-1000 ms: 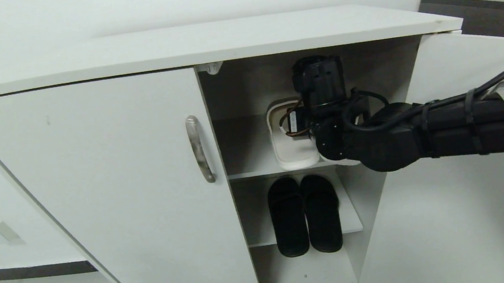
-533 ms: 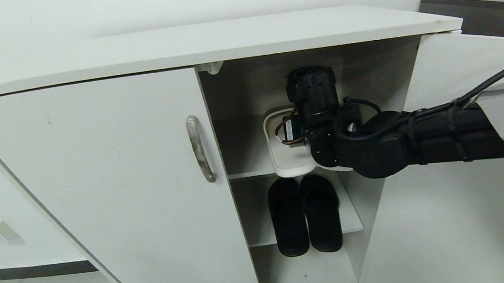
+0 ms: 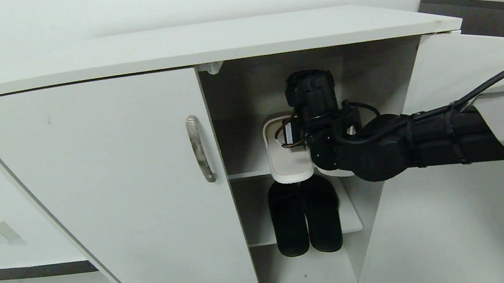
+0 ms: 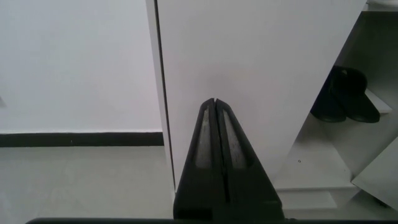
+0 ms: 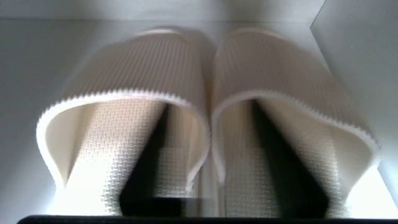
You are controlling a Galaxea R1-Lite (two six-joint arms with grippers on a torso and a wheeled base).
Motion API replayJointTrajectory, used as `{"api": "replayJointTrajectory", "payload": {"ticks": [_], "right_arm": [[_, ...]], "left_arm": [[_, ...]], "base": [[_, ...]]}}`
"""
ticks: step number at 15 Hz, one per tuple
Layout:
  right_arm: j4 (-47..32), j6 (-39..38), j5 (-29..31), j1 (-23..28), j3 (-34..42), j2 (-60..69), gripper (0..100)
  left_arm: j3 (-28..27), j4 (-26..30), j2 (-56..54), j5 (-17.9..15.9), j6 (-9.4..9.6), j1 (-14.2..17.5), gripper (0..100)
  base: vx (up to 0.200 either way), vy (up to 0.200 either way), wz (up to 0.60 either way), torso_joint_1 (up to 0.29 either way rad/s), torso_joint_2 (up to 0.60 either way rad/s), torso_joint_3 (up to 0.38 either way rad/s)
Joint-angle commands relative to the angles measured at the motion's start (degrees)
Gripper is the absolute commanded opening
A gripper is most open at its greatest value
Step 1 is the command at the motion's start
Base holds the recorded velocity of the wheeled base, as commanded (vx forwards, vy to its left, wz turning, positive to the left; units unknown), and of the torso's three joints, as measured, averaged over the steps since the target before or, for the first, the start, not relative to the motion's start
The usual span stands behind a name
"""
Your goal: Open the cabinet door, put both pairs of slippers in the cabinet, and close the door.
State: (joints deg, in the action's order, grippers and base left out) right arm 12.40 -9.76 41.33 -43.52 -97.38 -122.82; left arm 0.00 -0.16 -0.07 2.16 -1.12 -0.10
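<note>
Now the right hand [image 5: 211,177] sits lower and farther out than a second ago, its fingers opening to release the white slippers [image 3: 286,168]. Their textured heels overhang the upper shelf [image 3: 242,159], above the black slippers [image 3: 306,223]. The left hand [image 4: 214,106] is pressed together before the closed left door [image 3: 95,178].

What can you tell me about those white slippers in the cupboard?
The white slippers are an open-backed pair with wide, woven-looking straps, seemingly soft foam. They sit side by side, soles down, at the cabinet's upper shelf, heels jutting past its front edge. The right claw is releasing them, one finger under each strap.
</note>
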Motion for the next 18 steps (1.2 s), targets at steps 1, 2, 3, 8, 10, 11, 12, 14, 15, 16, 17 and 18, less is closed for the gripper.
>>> {"api": "replayJointTrajectory", "payload": {"ticks": [1,2,3,8,10,11,12,14,15,16,17,18], "right_arm": [[0.08,0.10,-0.63,-0.86,2.81,1.97,100],[0.17,0.10,-0.63,-1.13,3.69,2.59,100],[0.17,0.01,-0.54,-1.66,4.83,3.64,100],[1.40,-0.08,-0.02,-5.43,15.29,11.99,100],[4.74,-0.08,-0.02,-7.02,23.46,17.00,100],[6.41,-0.08,-0.02,-7.37,26.54,18.58,100],[8.52,-0.08,-0.11,-7.81,29.88,20.25,100],[13.44,0.01,-0.63,-8.42,36.38,22.89,100],[15.99,-0.08,-0.81,-8.60,39.28,23.50,100],[18.89,-0.08,-1.60,-8.60,42.10,23.86,100],[22.41,0.01,-3.53,-8.60,45.44,24.21,100],[25.66,0.27,-5.12,-8.69,48.16,24.47,0]], "left_arm": [[0.00,-0.02,0.07,0.04,-0.02,0.01,0],[0.00,-0.02,0.07,0.04,-0.02,0.01,0],[0.00,-0.02,0.07,0.04,-0.02,0.01,0],[0.00,-0.02,0.07,0.04,-0.02,0.01,0],[0.00,-0.02,0.07,0.04,-0.02,0.01,0],[0.00,-0.02,0.07,0.04,-0.02,0.01,0],[0.00,-0.02,0.07,0.04,-0.02,0.01,0],[0.00,-0.02,0.07,0.04,-0.02,0.01,0],[0.00,-0.02,0.07,0.04,-0.02,0.01,0],[0.00,-0.02,0.07,0.04,-0.02,0.01,0],[0.00,-0.02,0.07,-0.05,-0.02,0.01,0],[0.00,-0.02,0.07,-0.05,-0.02,0.01,0]], "base": [[0.000,0.000,0.00,0.000,0.00,0.000],[0.000,0.000,0.00,0.000,0.00,0.000],[0.000,0.000,0.00,0.000,0.00,0.000],[0.000,0.000,0.00,0.000,0.00,0.000],[0.000,0.000,0.00,0.000,0.00,0.000],[0.000,0.000,0.00,0.000,0.00,0.000],[0.000,0.000,0.00,0.000,0.00,0.000],[0.000,0.000,0.00,0.000,0.00,0.000],[0.000,0.000,0.00,0.000,0.00,0.000],[0.000,0.000,0.00,0.000,0.00,0.000],[0.000,0.000,0.00,0.000,0.00,0.000],[0.000,0.000,0.00,0.000,0.00,0.000]]}}
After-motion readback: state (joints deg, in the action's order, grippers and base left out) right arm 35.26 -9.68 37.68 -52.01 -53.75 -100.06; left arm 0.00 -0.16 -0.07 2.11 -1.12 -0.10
